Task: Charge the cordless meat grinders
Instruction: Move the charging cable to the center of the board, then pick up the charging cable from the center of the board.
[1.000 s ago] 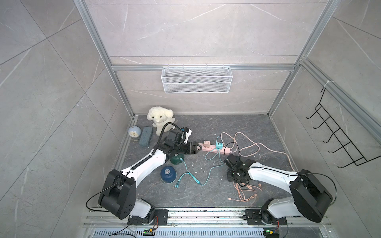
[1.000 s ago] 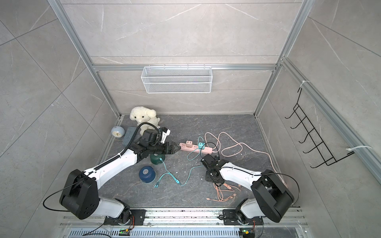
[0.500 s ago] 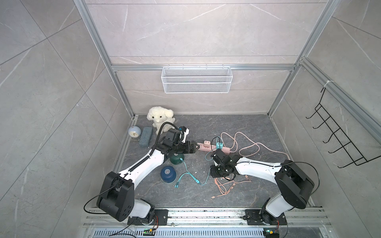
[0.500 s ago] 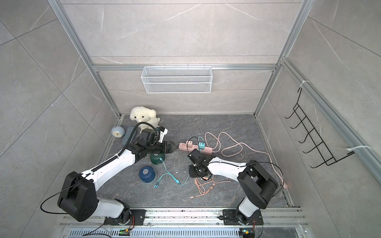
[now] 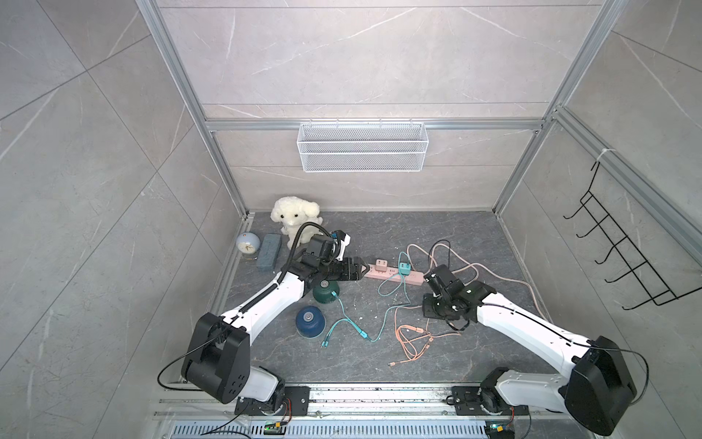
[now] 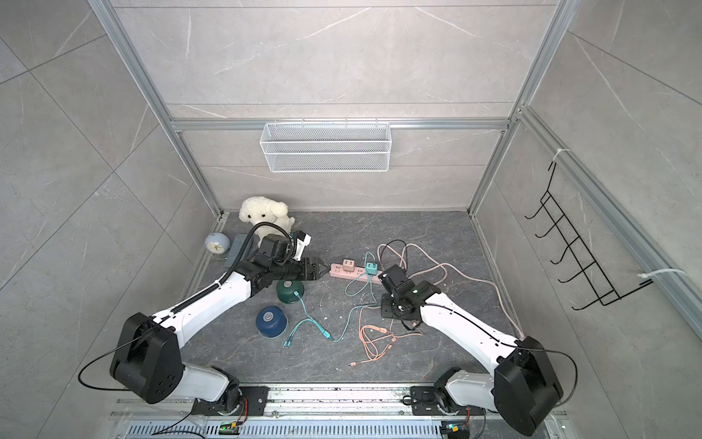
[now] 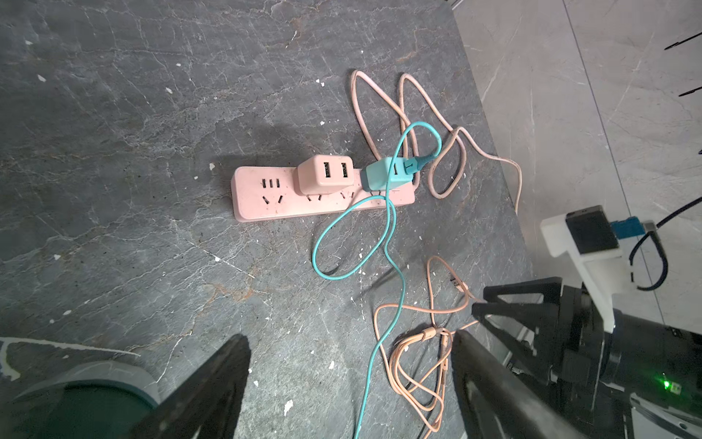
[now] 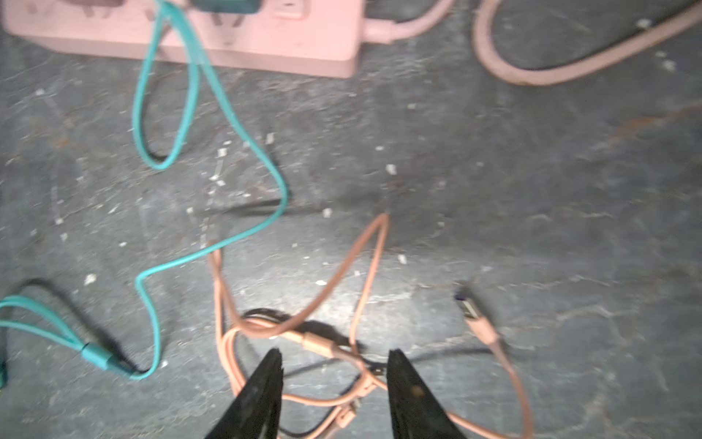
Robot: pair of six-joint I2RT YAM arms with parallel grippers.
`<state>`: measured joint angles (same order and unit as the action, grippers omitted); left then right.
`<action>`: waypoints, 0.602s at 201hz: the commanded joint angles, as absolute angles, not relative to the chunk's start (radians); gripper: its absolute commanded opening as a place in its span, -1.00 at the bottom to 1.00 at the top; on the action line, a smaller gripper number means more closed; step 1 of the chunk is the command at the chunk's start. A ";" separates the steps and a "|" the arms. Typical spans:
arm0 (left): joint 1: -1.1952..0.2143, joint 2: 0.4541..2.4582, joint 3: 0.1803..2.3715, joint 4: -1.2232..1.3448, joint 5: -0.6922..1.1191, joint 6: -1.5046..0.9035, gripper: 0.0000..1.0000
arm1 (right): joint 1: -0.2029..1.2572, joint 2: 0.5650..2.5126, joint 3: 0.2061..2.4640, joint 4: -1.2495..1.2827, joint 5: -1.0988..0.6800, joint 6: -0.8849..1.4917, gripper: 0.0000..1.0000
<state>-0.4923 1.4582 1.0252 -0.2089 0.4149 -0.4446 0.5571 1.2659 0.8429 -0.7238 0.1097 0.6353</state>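
Left wrist view: power strip holds pink charger, teal charger; left hand, right hand spread.

Two dome-shaped units stand upright on the dark floor, each with a round silver hub on top. The dark green grinder is the farther one and is partly overhung from above. A teal cable plug sits against its flank at three o'clock; I can't tell whether it is seated. The dark blue grinder stands just beside it at seven o'clock, apart from it and with no cable touching it.
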 commanded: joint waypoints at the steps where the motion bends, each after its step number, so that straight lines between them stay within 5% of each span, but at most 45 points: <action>1: -0.495 1.478 1.072 -0.192 0.466 -0.428 0.69 | 0.499 1.292 0.801 -0.755 0.129 0.603 -0.08; 74: -0.495 1.523 1.118 -0.206 0.494 -0.412 0.69 | 0.381 1.335 0.680 -0.729 0.137 0.632 0.09; 121: -0.495 1.538 1.131 -0.217 0.499 -0.403 0.69 | 0.380 1.347 0.621 -0.676 0.051 0.648 -0.07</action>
<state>-0.4931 1.5352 1.0924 -0.2096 0.4736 -0.4332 0.3828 1.3342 0.6491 -0.7029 0.1005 0.6304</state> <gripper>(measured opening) 0.846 0.502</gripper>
